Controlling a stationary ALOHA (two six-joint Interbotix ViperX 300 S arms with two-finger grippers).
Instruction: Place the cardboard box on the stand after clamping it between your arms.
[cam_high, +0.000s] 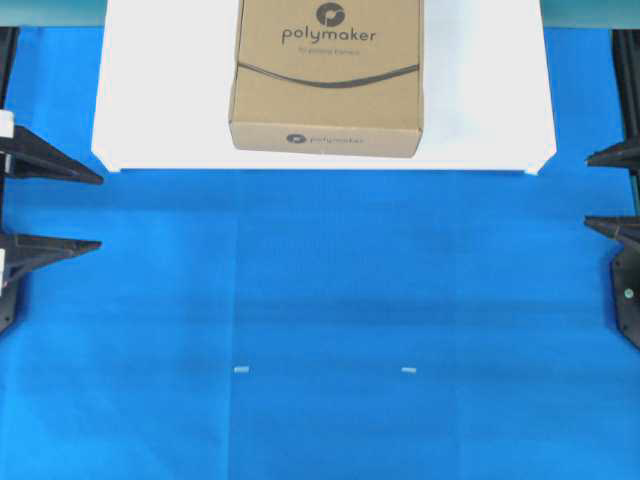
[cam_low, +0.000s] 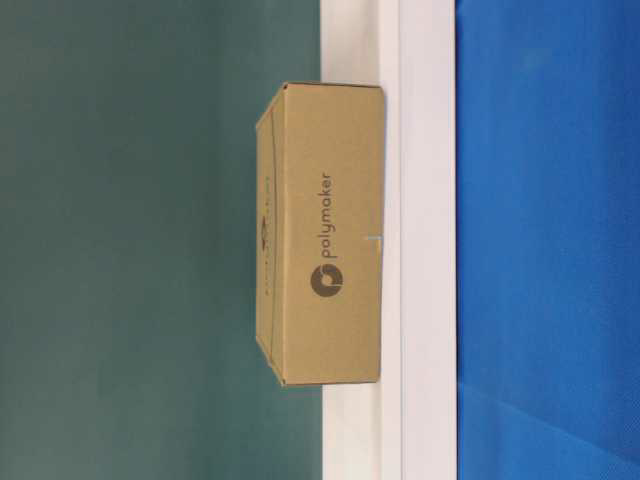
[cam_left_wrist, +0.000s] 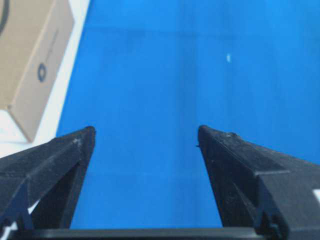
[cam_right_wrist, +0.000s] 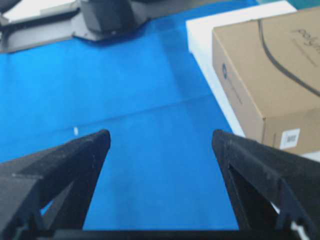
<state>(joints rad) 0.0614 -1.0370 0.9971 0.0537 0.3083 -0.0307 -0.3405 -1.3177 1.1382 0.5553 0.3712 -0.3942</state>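
Note:
The brown cardboard box (cam_high: 327, 75) printed "polymaker" rests flat on the white stand (cam_high: 150, 110) at the back centre. It also shows in the table-level view (cam_low: 330, 235) on the stand (cam_low: 425, 240), in the left wrist view (cam_left_wrist: 30, 60) and in the right wrist view (cam_right_wrist: 265, 70). My left gripper (cam_high: 100, 212) is open and empty at the left edge, over the blue mat (cam_high: 320, 320). My right gripper (cam_high: 588, 190) is open and empty at the right edge. Both are well apart from the box. In the wrist views both grippers (cam_left_wrist: 142, 132) (cam_right_wrist: 160, 135) have only mat between the jaws.
Two small white marks (cam_high: 242, 370) (cam_high: 408, 370) lie on the mat in front. The other arm's grey base (cam_right_wrist: 105, 17) shows far off in the right wrist view. A teal wall (cam_low: 150, 240) stands behind the stand.

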